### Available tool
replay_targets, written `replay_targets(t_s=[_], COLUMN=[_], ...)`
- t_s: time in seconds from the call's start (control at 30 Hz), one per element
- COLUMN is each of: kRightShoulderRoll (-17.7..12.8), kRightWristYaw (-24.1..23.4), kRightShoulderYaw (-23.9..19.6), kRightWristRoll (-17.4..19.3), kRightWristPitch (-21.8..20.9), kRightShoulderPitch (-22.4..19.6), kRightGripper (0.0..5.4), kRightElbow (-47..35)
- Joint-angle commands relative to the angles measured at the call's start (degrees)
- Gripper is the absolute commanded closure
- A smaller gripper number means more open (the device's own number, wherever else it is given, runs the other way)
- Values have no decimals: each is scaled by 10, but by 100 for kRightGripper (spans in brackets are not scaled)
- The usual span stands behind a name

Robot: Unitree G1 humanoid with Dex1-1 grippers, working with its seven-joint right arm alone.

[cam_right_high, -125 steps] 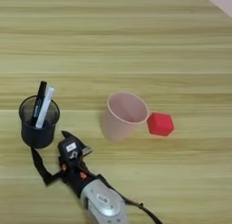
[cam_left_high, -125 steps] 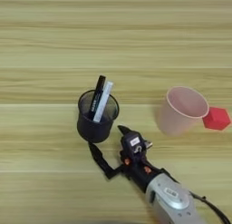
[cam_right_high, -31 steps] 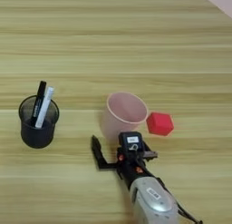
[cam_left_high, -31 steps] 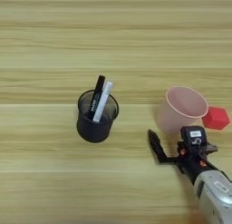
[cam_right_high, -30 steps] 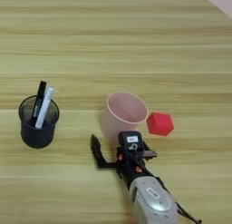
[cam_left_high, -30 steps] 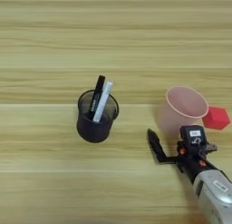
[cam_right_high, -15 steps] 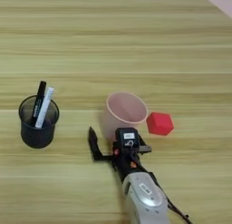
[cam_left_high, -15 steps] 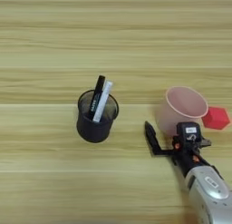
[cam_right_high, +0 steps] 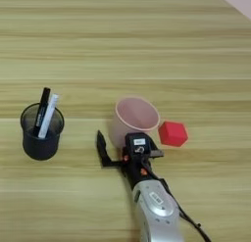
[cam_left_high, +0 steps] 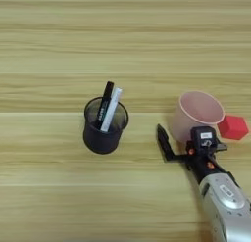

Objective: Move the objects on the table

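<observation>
The table [cam_left_high: 59,35] is seen from above, its light wood grain running horizontally. A dark see-through pen cup [cam_left_high: 104,127] stands upright left of centre, well apart from the other items. Two markers are held in it, a black marker [cam_left_high: 104,105] and a white marker [cam_left_high: 112,108], both leaning to the right against the rim.

A pale pink plastic cup [cam_left_high: 197,112] stands upright toward the right edge of the table, mouth up. A small red block [cam_left_high: 233,127] is placed just beside it on the right; contact between the two cannot be confirmed.

The right gripper [cam_right_high: 126,149] is positioned at the near side of the pink cup, with the silver forearm [cam_right_high: 156,211] entering from the bottom edge. One black finger [cam_right_high: 102,149] is spread out to the left of the cup base; the other appears to lie near the cup's right side, partly hidden by the gripper body. The fingers are parted, and nothing is seen to be grasped. The lower wall of the pink cup is partly covered by the gripper body
</observation>
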Motion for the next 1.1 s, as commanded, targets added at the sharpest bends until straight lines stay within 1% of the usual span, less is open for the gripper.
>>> replay_targets(t_s=[0.03, 0.3, 0.57, 0.6, 0.8, 1.1], kRightShoulderRoll=[0, 0, 1, 1, 2, 1], kRightWristYaw=[-2, 0, 0, 0, 0, 0], kRightShoulderYaw=[13, 14, 13, 13, 13, 14], kRightWristRoll=[-15, -13, -12, -12, -11, -8], kRightWristPitch=[38, 37, 33, 32, 29, 29], kRightShoulderPitch=[33, 35, 33, 33, 33, 32], kRightGripper=[5, 5, 89, 108, 158, 162], kRightElbow=[60, 64, 71, 72, 78, 81])
